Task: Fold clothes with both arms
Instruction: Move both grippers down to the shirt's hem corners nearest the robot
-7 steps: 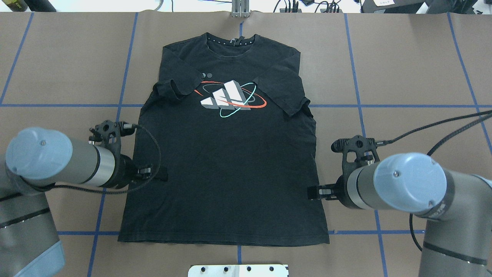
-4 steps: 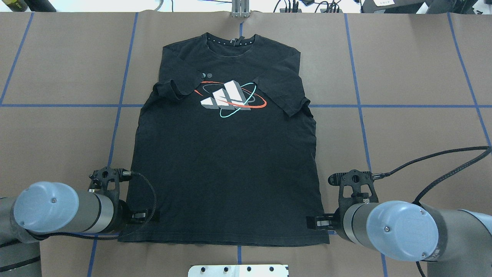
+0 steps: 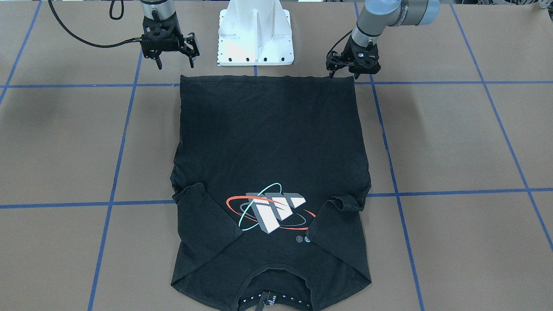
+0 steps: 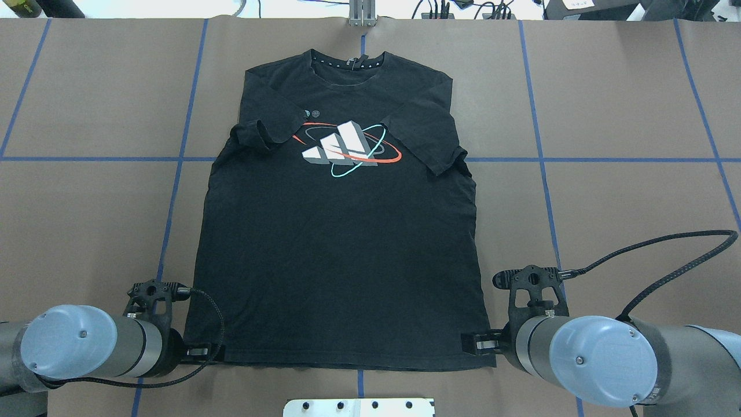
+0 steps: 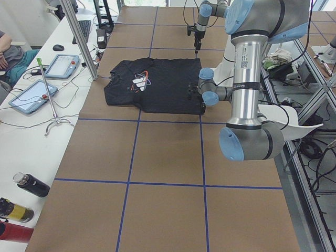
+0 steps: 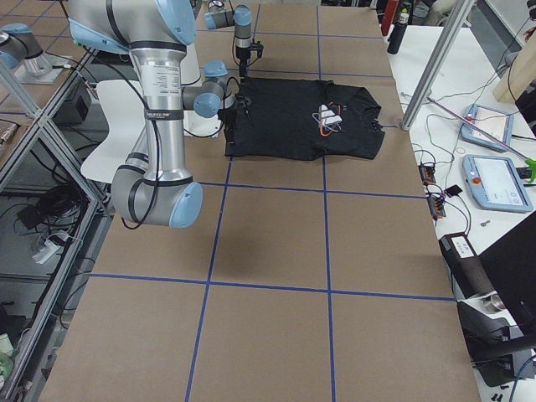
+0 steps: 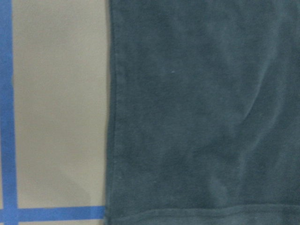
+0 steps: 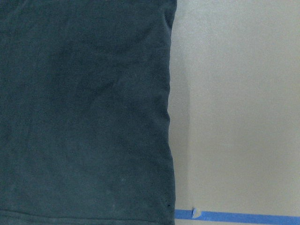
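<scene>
The clothes are one black T-shirt (image 4: 336, 260) with a red, teal and white logo. It lies flat and face up, collar at the far side, both sleeves folded in over the chest (image 3: 268, 138). My left gripper (image 4: 208, 351) hangs at the shirt's near-left hem corner. In the front-facing view its fingers stand apart, so the left gripper (image 3: 343, 74) is open and holds nothing. My right gripper (image 4: 470, 343) is at the near-right hem corner, open as well (image 3: 176, 65), just behind the hem. Each wrist view shows only a side edge of the shirt (image 7: 201, 117) (image 8: 84, 108) and brown table.
The white pedestal base (image 3: 255, 32) stands just behind the hem, between the arms. Blue tape lines (image 4: 544, 174) grid the brown table. A metal bracket (image 4: 362, 14) sits at the far edge. A side bench holds tablets (image 5: 63, 65) and bottles (image 5: 31, 184); a person (image 5: 8, 52) sits there.
Both grippers have travelled along the shirt's sides toward the robot, from mid-body to the bottom hem corners. The shirt has not moved.
</scene>
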